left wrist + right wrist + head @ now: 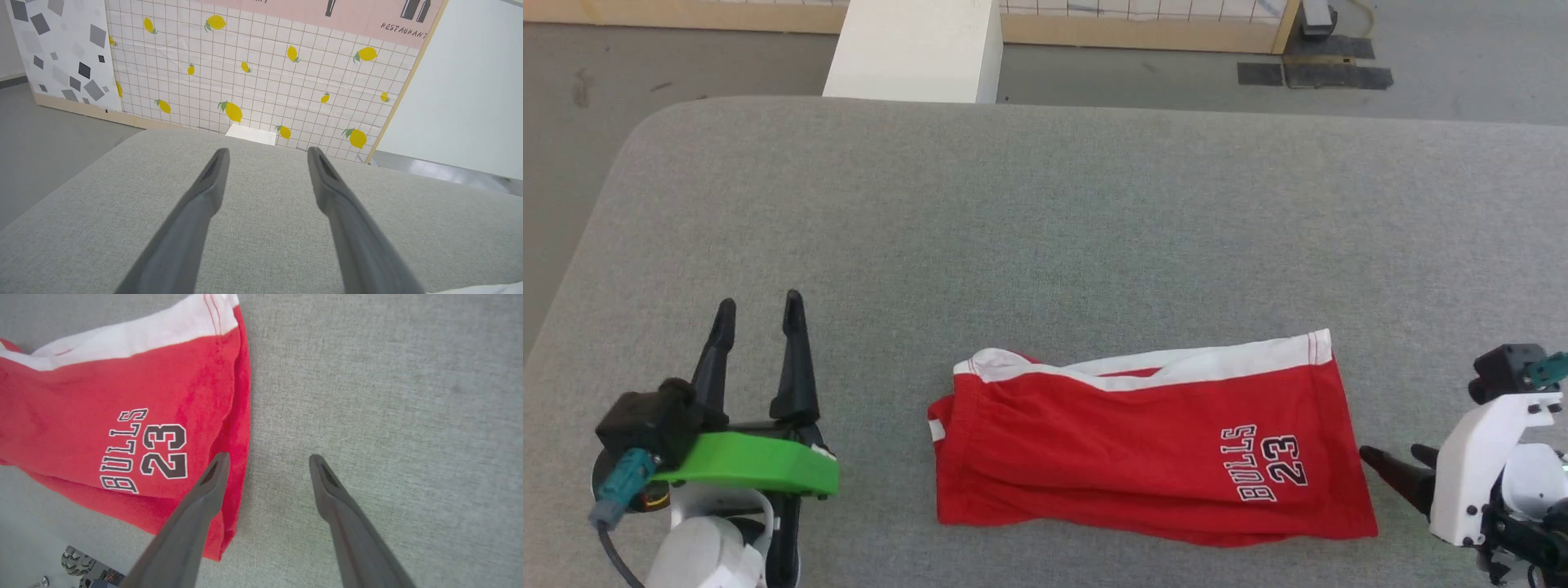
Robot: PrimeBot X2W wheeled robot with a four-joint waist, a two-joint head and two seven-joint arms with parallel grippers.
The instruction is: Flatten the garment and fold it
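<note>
The bench (1045,204) lies bare across its far half and left side — free passage. The shorts (1152,441) lie low in the near middle; the right gripper (1390,451) crowds their right edge, the left gripper (760,314) stands well apart. A white block (915,49) stands past the far edge.

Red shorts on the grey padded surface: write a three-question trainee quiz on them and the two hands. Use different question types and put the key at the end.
1. True or false: the left hand is clamped on the red shorts.
2. Multiple choice: the "BULLS 23" lettering sits nearest which end of the shorts? A) the end by the right hand; B) the end by the left hand; C) dead centre.
3. Fill in: the band along the shorts' far edge is ____.
Key: 1 false, it stands open and apart from the shorts; 2 A; 3 white.
</note>
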